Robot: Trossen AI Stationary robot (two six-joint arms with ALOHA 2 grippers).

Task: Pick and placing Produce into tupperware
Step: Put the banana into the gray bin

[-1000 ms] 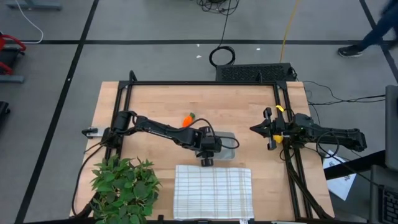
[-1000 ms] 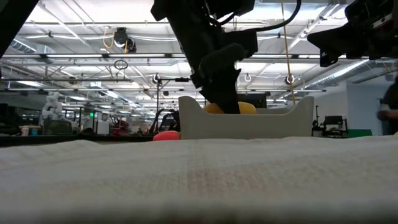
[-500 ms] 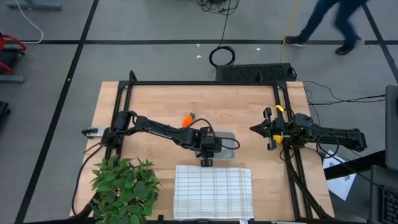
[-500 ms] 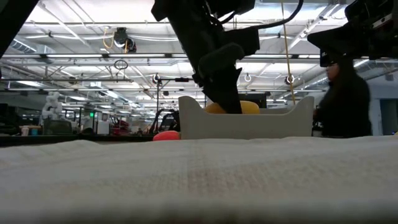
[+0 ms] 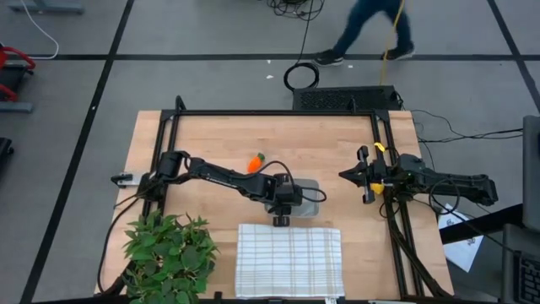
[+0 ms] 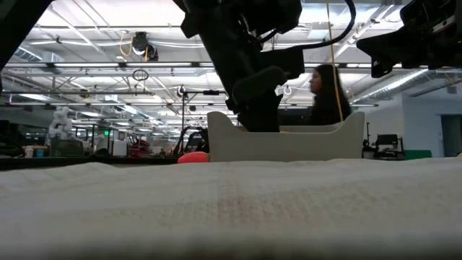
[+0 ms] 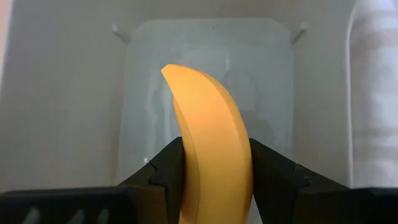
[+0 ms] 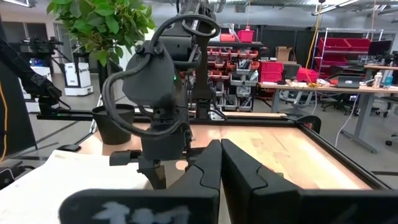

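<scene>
The yellow banana (image 7: 208,155) sits between the fingers of my left gripper (image 5: 282,205), which is shut on it over the translucent tupperware (image 5: 305,196). In the low view the gripper (image 6: 257,108) reaches down inside the tupperware's wall (image 6: 303,143), which hides the banana. The orange carrot (image 5: 256,160) lies on the wood beyond the tupperware and shows as an orange spot (image 6: 192,157) beside it. Another yellow piece shows partly under my right gripper. My right gripper (image 5: 344,175) waits shut near the table's right side, fingers together (image 8: 221,163). My left gripper pinches the banana between its two fingers (image 7: 166,174), which lie across its length, coming from above and pointing down. The banana's free end (image 7: 176,73) sticks out past the fingers toward the tupperware's floor (image 7: 143,93). Whether it touches the floor, I cannot tell.
A white checked cloth (image 5: 288,258) lies at the near edge in front of the tupperware. A leafy green plant (image 5: 167,250) stands at the near left corner. A black frame (image 5: 278,113) borders the table. A person (image 5: 371,25) walks beyond the far edge.
My left gripper has gone down into the tupperware with the banana. In the low view the yellow that stood above the rim has sunk behind the wall. A person has walked leftward past the table's far side.
</scene>
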